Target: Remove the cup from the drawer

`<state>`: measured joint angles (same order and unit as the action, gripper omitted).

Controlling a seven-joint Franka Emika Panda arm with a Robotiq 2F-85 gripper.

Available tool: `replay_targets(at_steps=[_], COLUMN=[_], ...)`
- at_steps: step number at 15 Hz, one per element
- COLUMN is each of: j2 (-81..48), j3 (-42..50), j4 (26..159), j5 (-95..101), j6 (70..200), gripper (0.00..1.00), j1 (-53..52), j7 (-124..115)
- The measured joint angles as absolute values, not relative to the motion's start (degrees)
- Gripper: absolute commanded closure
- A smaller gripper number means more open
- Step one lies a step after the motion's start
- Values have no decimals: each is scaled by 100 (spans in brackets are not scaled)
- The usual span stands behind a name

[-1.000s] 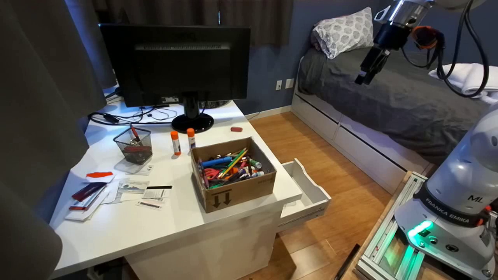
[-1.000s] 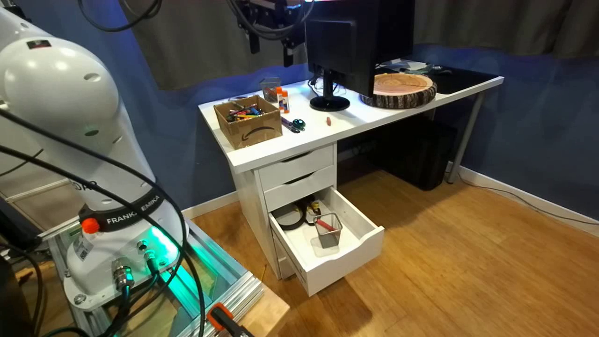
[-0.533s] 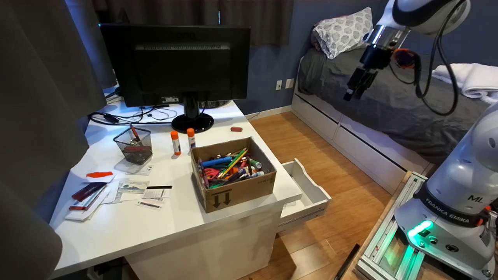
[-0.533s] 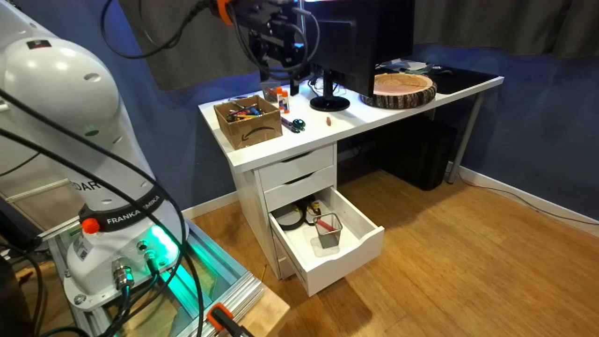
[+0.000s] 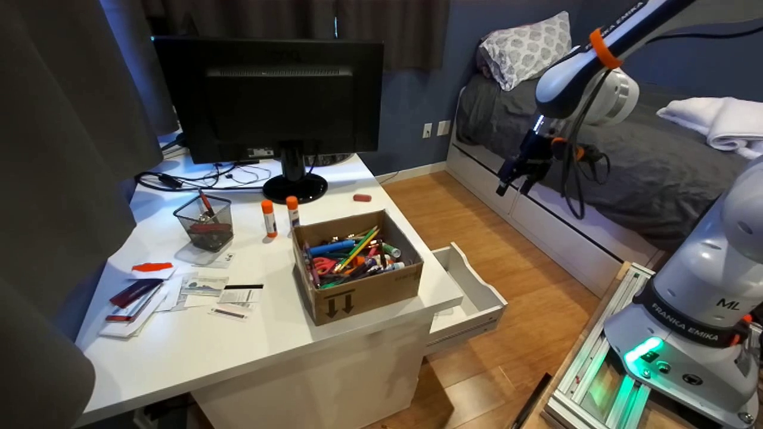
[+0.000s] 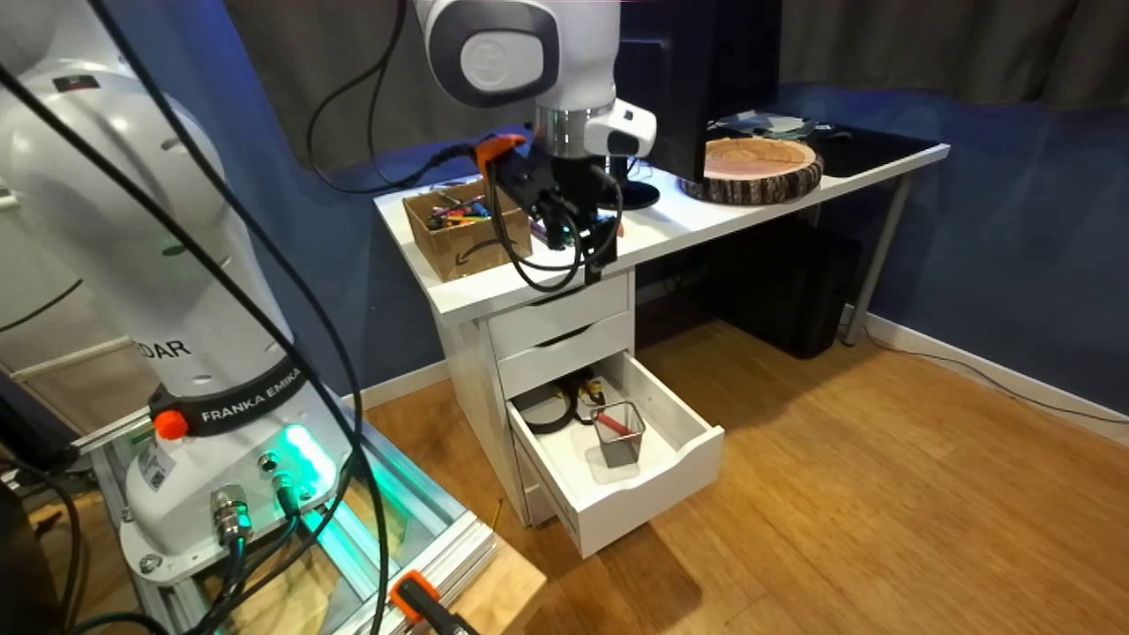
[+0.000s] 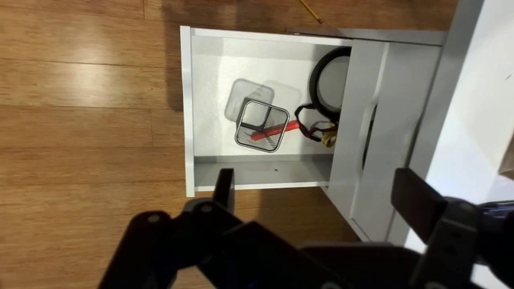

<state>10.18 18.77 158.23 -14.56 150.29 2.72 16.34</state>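
Note:
The cup (image 6: 622, 451) is a small square grey wire-mesh cup standing in the open white drawer (image 6: 653, 498). A red stick-like thing shows inside or through its mesh; I cannot tell which. In the wrist view the cup (image 7: 277, 116) is above centre, near the middle of the drawer (image 7: 187, 116). In an exterior view the drawer (image 5: 468, 333) shows past the desk edge, with the cup hidden. My gripper (image 7: 321, 192) is open and empty, its fingertips wide apart. It is high above the drawer, near desk height, in an exterior view (image 5: 513, 188).
A black round-rimmed item (image 7: 315, 86) and a yellow coil (image 7: 329, 138) lie deeper in the drawer. Closed drawers (image 6: 564, 357) and the desk edge (image 6: 529, 287) rise above it. A cardboard box (image 5: 363, 298) and a mesh pen holder (image 5: 208, 232) stand on the desk.
My gripper has come down and turned to point downward. It moved left and down in one exterior picture, and down and slightly right in another. The cup and drawer have not moved.

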Motion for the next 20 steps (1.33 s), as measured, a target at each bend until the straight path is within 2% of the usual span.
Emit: replay_targets(at_steps=[4,12,20], j2=[-275,-2507,-2425], j3=[1853,1173,1182], j4=[15605,14521,14525], j5=[-2806,-4712,-4710], j6=[15864,16036,16036], gripper=[0,0,0], j1=[80,477,458], j7=[2153,3753,3749])
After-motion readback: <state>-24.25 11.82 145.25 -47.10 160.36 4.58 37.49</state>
